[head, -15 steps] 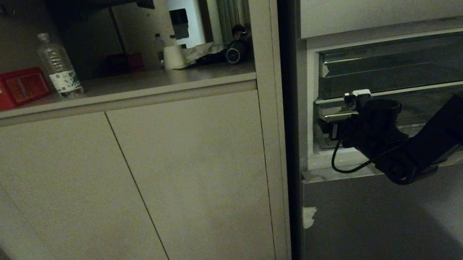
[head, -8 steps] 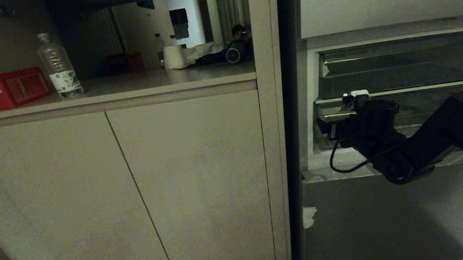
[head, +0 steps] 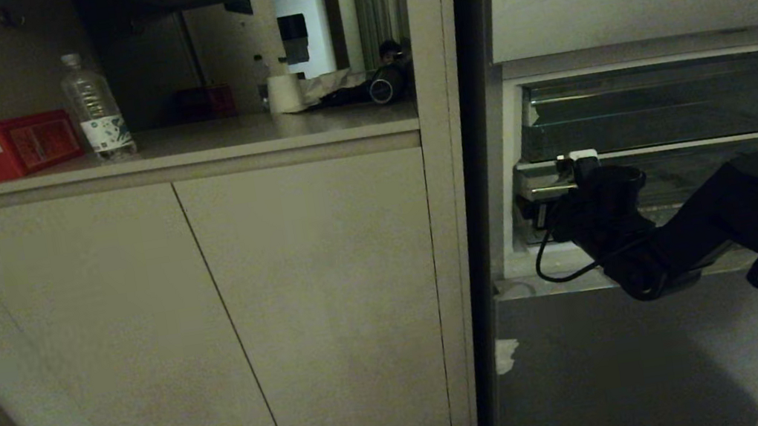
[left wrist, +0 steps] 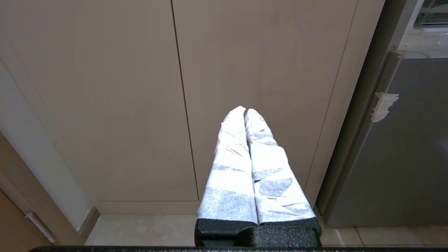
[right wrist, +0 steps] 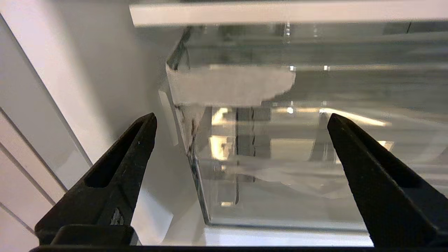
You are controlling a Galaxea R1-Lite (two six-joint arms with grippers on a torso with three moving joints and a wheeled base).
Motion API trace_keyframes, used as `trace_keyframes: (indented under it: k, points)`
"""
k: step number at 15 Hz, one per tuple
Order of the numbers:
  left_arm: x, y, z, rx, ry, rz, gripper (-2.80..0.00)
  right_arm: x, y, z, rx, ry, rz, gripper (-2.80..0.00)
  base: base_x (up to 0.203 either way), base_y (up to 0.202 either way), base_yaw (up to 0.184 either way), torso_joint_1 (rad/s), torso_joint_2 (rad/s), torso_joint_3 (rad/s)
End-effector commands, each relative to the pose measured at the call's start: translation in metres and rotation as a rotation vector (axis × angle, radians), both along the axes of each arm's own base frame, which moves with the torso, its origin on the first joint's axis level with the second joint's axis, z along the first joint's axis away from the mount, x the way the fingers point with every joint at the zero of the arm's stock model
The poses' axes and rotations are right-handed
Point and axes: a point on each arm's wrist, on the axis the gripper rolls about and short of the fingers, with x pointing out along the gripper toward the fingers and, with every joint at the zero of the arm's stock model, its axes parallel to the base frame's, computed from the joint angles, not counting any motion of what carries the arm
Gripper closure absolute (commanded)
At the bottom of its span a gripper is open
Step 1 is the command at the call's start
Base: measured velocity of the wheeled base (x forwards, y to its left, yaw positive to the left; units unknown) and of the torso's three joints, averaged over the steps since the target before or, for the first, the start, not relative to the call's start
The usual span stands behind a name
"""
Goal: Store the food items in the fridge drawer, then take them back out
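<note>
The right claw is spread wide and holds nothing, poised just in front of the left corner of the fridge drawer, the lower clear bin inside the open fridge, under a shallower clear tray. A pale patch of tape sits near the drawer's top edge. No food items show in any view. The left claw hangs parked, its 2 wrapped fingers pressed together and empty, before the cabinet doors. Likely risk: the glossy front offers little purchase, so the claw could slip off the rim, or catch the fridge wall beside that corner and jam
</note>
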Motion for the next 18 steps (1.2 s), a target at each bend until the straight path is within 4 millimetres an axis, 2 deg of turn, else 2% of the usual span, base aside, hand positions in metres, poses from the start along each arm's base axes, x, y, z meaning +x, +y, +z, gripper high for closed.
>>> trace_keyframes:
  k: [1, 14, 15, 18]
  points:
    - [0.0001, 0.0, 0.0, 0.0, 0.001, 0.0, 0.0, 0.0042, 0.0008, -0.0014, 0.003, -0.014, -0.002, -2.8, 0.0, 0.0, 0.0, 0.0, 0.0, 0.0]
    - [0.0001, 0.0, 0.0, 0.0, 0.001, 0.0, 0.0, 0.0094, 0.0016, -0.0054, 0.004, -0.019, -0.003, -2.8, 0.0, 0.0, 0.0, 0.0, 0.0, 0.0]
    - [0.0001, 0.0, 0.0, 0.0, 0.001, 0.0, 0.0, 0.0094, 0.0016, -0.0054, 0.004, -0.019, -0.003, 0.0, 0.0, 0.0, 0.0, 0.0, 0.0, 0.0]
    - [0.0001, 0.0, 0.0, 0.0, 0.001, 0.0, 0.0, 0.0086, 0.0044, -0.0052, 0.004, -0.019, 0.0, 0.0, 0.0, 0.0, 0.0, 0.0, 0.0, 0.0]
